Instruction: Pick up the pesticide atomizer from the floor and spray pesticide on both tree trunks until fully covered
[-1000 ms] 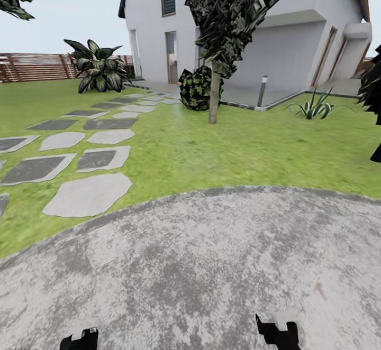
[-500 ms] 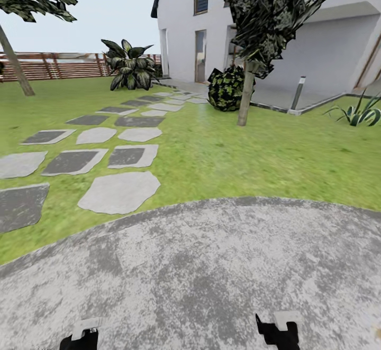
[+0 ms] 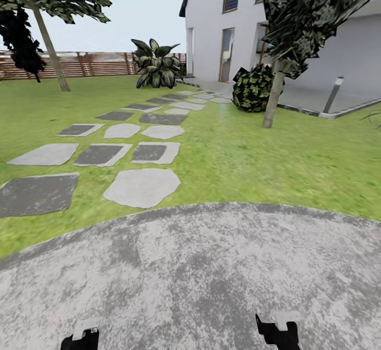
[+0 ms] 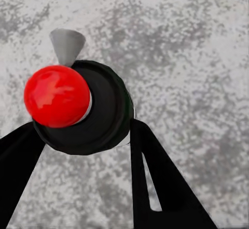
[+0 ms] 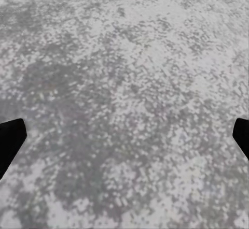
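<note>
Checking for labels, you had none readable: your left tool (image 4: 83, 151) clamped the red-topped pesticide atomizer (image 4: 85, 112) over the floor (image 4: 197, 58); your right tool (image 5: 124, 136) stood apart.

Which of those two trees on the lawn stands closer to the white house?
The tree on the right, beside the round bush at the house's paved edge. The other tree leans far off on the left, near the wooden fence.

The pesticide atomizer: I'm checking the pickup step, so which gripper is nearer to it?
Left. The left gripper has its fingers on either side of the pesticide atomizer, gripping it. The right gripper hangs open over bare floor, apart from it.
</note>
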Controlling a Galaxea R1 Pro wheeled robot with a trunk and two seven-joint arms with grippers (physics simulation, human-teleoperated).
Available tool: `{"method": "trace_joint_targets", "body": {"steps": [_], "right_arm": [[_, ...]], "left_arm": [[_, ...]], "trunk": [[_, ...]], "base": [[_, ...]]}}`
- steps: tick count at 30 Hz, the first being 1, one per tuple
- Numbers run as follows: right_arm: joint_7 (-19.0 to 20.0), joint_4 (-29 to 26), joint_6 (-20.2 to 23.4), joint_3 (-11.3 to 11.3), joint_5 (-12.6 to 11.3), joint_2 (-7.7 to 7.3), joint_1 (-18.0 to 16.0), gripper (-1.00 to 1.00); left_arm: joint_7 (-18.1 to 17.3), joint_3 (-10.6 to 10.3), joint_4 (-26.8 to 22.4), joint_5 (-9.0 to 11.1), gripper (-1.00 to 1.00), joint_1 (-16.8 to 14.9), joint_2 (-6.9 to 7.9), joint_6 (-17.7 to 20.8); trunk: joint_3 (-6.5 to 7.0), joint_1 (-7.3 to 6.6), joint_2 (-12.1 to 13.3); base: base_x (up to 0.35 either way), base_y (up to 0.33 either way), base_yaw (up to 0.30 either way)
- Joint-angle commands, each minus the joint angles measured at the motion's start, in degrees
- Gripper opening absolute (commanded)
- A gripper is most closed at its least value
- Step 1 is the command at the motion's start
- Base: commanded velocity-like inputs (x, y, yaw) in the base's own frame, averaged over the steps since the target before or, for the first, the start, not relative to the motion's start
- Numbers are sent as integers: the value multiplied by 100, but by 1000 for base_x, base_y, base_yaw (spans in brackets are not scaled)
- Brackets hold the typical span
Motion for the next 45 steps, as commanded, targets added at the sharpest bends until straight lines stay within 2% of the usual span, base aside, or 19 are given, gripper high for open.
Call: {"method": "trace_joint_targets", "body": {"steps": [1,12,45], "right_arm": [[-2,3,-17,2,11,-2,-1,100],[-2,3,-17,2,11,-2,-1,100],[11,3,-17,2,11,31,-1,100]], "left_arm": [[3,4,7,8,-100,-5,-1,-20],[2,3,7,17,-100,-4,-1,-23],[2,12,9,44,-100,-5,8,-28]], "trunk": [[-7,-1,-2],[-29,-1,-2],[-56,-1,-2]], "base": [[0,0,279],[58,0,279],[336,0,279]]}}
